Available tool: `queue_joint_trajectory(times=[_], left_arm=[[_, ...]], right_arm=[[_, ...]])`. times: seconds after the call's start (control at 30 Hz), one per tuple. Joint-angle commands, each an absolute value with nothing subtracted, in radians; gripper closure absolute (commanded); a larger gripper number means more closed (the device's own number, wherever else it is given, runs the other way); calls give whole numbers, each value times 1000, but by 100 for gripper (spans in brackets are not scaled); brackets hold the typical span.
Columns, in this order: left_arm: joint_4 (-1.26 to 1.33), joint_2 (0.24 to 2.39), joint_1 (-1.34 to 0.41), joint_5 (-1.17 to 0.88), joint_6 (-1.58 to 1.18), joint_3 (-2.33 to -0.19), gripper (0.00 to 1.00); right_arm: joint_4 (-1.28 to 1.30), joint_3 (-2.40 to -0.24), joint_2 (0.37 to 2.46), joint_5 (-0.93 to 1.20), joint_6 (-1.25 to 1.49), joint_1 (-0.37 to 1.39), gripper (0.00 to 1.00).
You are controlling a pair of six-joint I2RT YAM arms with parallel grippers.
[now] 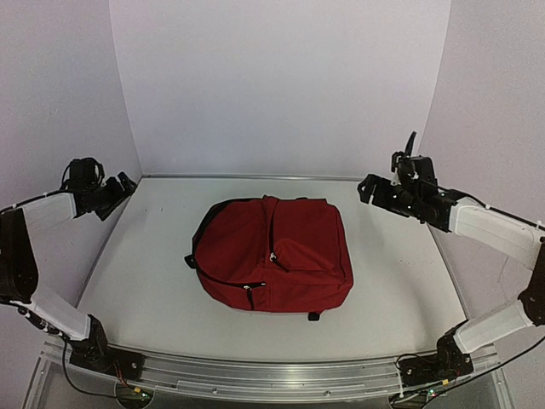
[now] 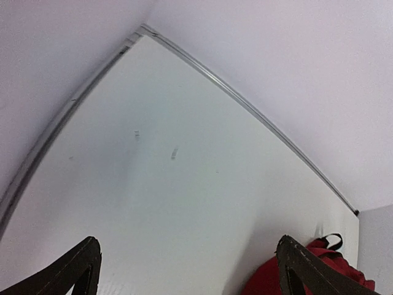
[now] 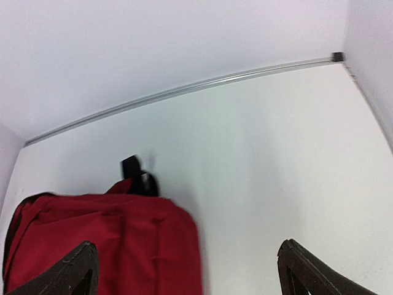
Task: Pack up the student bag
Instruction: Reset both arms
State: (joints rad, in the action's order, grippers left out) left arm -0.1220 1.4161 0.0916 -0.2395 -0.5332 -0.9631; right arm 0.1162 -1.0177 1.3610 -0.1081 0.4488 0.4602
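Both arms raised at the table sides, left gripper and right gripper jaws apart, dark red backpack flat between, touching neither.

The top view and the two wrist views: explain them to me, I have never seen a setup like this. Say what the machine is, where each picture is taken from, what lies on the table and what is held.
The machine is two robot arms bolted at the near edge of a white table: the left arm and the right arm. Each ends in a two-finger gripper. The top view comes from a fixed camera above and behind the arms. The other two come from a small camera on each wrist, so the dark wedges at the bottom are that gripper's own fingers. One thing lies on the table: a dark red backpack, resting flat near the middle. The left gripper and the right gripper are both open and hold nothing. Each is raised off to its own side, apart from the bag.
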Motion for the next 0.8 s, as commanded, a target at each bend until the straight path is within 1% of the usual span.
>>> queue_joint_trajectory(times=[0.0, 0.13, 0.2, 0.3, 0.4, 0.53, 0.77], left_arm=[[-22, 1248, 161, -112, -547, -830, 0], [135, 1105, 162, 76, -487, -642, 0], [228, 1052, 162, 124, -451, -562, 0], [322, 1005, 162, 154, -384, -466, 0], [392, 988, 162, 141, -320, -399, 0], [423, 1002, 162, 109, -271, -354, 0], [459, 978, 161, 47, -244, -319, 0]], right_arm=[[26, -912, 1226, -85, 423, 338, 2], [-201, -747, 1115, -150, 399, 302, 2], [-319, -665, 1075, -192, 370, 302, 2], [-535, -518, 1028, -264, 314, 302, 2], [-664, -425, 1007, -306, 260, 303, 2], [-758, -350, 1001, -311, 192, 302, 2], [-761, -330, 965, -311, 167, 302, 2]])
